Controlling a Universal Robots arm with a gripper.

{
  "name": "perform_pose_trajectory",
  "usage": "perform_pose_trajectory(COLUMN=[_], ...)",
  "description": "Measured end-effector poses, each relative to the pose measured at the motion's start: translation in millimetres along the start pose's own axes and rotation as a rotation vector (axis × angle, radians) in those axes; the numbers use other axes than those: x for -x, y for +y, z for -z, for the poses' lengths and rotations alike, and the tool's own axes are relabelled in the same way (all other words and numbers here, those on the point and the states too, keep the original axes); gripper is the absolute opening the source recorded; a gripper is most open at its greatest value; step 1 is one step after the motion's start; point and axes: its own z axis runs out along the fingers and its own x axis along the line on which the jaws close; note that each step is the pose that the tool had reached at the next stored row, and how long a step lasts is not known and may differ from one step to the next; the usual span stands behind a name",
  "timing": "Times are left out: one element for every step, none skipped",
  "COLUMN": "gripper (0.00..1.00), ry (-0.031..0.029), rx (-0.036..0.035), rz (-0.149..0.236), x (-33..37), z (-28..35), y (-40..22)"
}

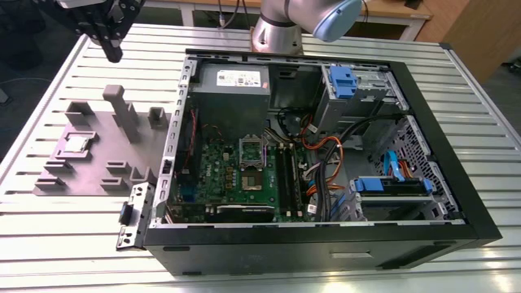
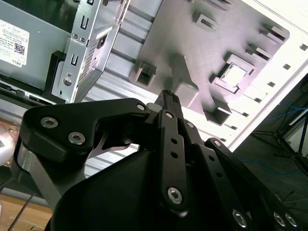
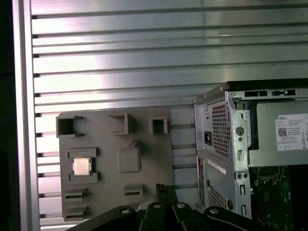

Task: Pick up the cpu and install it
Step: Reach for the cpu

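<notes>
While the arm hangs above the slatted desk, its fingers point downward, clenched tip to tip with nothing between them; both wrist views show the dark fingers closed into a single narrow point. Below the fingers lies the grey-purple fixture plate, flat on the desk; a tall post of that plate rises beneath the fingertips, apart from them. The cpu sits well apart from the fingers, lid up, in a square recess of the plate, beyond the post, untouched. To the exterior view's right of the fingers stands the open computer case, its side off; inside it, far from the fingers, the green motherboard carries the silver socket bracket; the case's perforated metal corner shows beside the plate in the first wrist view.
</notes>
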Motion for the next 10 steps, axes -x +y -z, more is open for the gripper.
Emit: perform_pose_trajectory(gripper=[0.11, 0.11, 0.11, 0.11, 0.11, 0.11, 0.11, 0.11, 0.11, 0.11], ry=[0.0000, 0.0000, 0.0000, 0.0000, 0.0000, 0.0000, -0.0001, 0.0000, 0.0000, 0.0000], rx=[0.0000, 0.0000, 0.0000, 0.0000, 0.0000, 0.0001, 0.0000, 0.0000, 0.0000, 0.0000], rz=[0.000, 0.000, 0.000, 0.000, 0.000, 0.000, 0.000, 0.000, 0.000, 0.000], x=[-0.2, -0.5, -0.7, -1.0, -1.2, -1.5, -1.8, -2.0, -2.3, -2.6], z=[0.0, 0.0, 0.0, 0.0, 0.0, 0.0, 0.0, 0.0, 0.0, 0.0], y=[0.0, 0.0, -0.1, -0.1, -0.1, -0.1, -0.1, -0.2, -0.2, -0.2])
